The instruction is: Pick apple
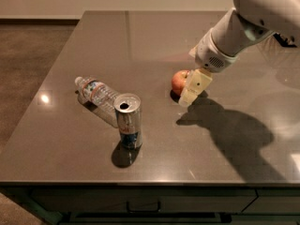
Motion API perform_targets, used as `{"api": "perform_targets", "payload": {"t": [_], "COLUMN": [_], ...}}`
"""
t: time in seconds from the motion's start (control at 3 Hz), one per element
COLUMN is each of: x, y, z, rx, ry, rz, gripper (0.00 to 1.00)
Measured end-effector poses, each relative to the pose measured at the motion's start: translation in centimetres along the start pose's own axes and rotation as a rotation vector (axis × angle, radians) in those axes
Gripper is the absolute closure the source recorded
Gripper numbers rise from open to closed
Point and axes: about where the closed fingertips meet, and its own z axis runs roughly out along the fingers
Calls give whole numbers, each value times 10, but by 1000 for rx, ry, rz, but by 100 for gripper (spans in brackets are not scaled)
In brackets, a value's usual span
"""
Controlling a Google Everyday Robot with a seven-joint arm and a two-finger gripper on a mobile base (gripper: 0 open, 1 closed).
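Observation:
The apple (pixel 178 81) is small, round and red-orange, and sits on the dark grey table (pixel 140 36) right of centre. My gripper (pixel 191 89) comes down from the upper right on a white arm (pixel 243 22). Its cream tip sits right against the apple's right side and covers part of it. The apple rests on the table.
An upright open drink can (pixel 128 121) stands left of the apple, nearer the front edge. A clear plastic water bottle (pixel 96 93) lies on its side just behind the can. The arm's shadow falls on the table to the right. The table's front edge has a drawer below it.

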Motion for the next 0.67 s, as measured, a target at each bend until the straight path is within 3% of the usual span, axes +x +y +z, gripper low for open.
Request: {"api": "perform_targets", "payload": {"t": [0.33,0.67], "x": [4,5], "y": [-1,-3], "z": [12,18], "rx": [-20,-35], "ry": [9,18], "rz": [-8,-9], "gripper": [0,18]}}
